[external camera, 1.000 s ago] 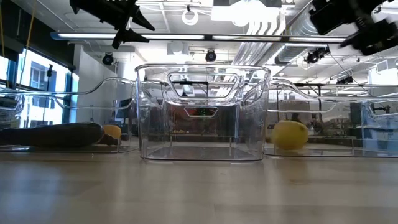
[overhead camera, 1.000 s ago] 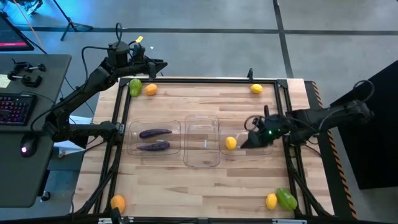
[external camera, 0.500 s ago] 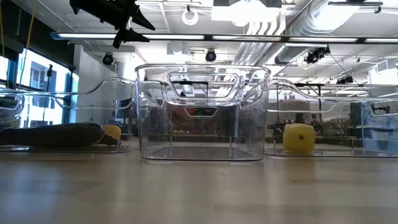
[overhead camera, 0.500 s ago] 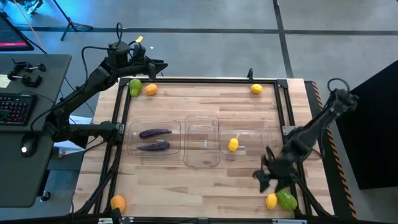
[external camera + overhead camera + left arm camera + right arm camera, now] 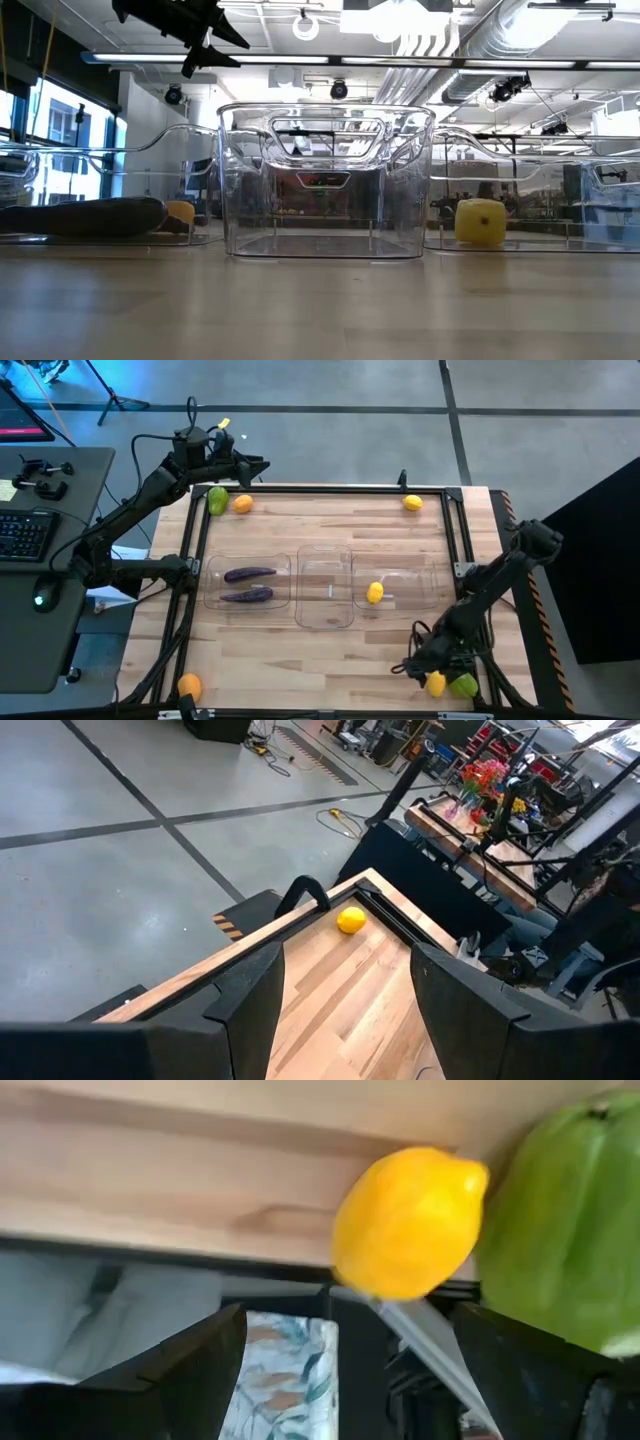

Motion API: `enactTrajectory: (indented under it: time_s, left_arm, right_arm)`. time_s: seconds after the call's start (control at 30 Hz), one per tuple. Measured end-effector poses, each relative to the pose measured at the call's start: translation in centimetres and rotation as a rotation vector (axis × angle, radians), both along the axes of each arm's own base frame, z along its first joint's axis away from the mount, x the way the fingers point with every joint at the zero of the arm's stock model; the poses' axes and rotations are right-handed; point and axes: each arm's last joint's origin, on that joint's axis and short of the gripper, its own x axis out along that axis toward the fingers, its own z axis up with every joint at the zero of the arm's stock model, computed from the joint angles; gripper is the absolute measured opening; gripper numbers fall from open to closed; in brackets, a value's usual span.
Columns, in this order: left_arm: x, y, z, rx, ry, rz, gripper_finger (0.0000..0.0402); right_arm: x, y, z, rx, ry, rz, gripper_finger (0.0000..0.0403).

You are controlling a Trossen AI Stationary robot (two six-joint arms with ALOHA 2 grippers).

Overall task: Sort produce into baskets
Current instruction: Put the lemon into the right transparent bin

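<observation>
My right gripper is open at the table's near right corner, low over the wood. Its fingers stand on either side of a yellow lemon, clear of it; the lemon also shows in the high view. A green lumpy piece lies right beside the lemon. Three clear bins stand in a row: the left bin holds two purple eggplants, the middle bin is bare, and the right bin holds a lemon. My left gripper is open and empty, raised beyond the far left corner.
A green piece and an orange fruit lie at the far left. A lemon lies at the far right, an orange fruit at the near left corner. A black frame rail runs along the table's edges.
My right gripper has left the right bin and swung toward the table's near edge, then come down at the lemon and green piece in the near right corner. The lemon in the right bin has turned a little and come to rest.
</observation>
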Motion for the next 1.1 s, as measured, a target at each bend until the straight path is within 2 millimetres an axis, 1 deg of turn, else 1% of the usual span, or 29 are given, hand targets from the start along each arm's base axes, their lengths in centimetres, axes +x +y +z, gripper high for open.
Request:
enactTrajectory:
  time_s: [0.23,0.53,0.63,0.73,0.87,0.9,1.0,1.1]
  left_arm:
    - [0.0,0.0,0.0,0.002,-0.002,0.000,0.0207]
    - [0.0,0.0,0.0,0.004,-0.001,0.006,0.0207]
    - [0.0,0.0,0.0,0.005,0.000,0.008,0.0207]
    - [0.0,0.0,0.0,0.005,0.000,0.009,0.0207]
    - [0.0,0.0,0.0,0.005,0.000,0.009,0.0207]
    - [0.0,0.0,0.0,0.005,0.000,0.009,0.0207]
    - [0.0,0.0,0.0,0.006,0.001,0.008,0.0207]
    - [0.0,0.0,0.0,0.031,0.014,0.001,0.0207]
  right_arm:
    - [0.1,0.4,-2.0,-0.025,0.082,0.045,0.0346]
    - [0.8,1.1,-4.3,-0.041,0.080,0.068,0.0342]
    - [1.2,1.3,-4.6,-0.020,0.045,0.083,0.0318]
    - [1.6,1.2,-4.6,-0.006,0.015,0.096,0.0271]
    - [1.9,0.8,-3.8,0.025,-0.049,0.136,0.0186]
    - [1.9,0.7,-3.4,0.035,-0.074,0.149,0.0171]
    - [2.2,0.1,-1.5,0.085,-0.178,0.182,0.0165]
    - [2.2,-1.0,1.6,0.149,-0.329,0.184,0.0165]
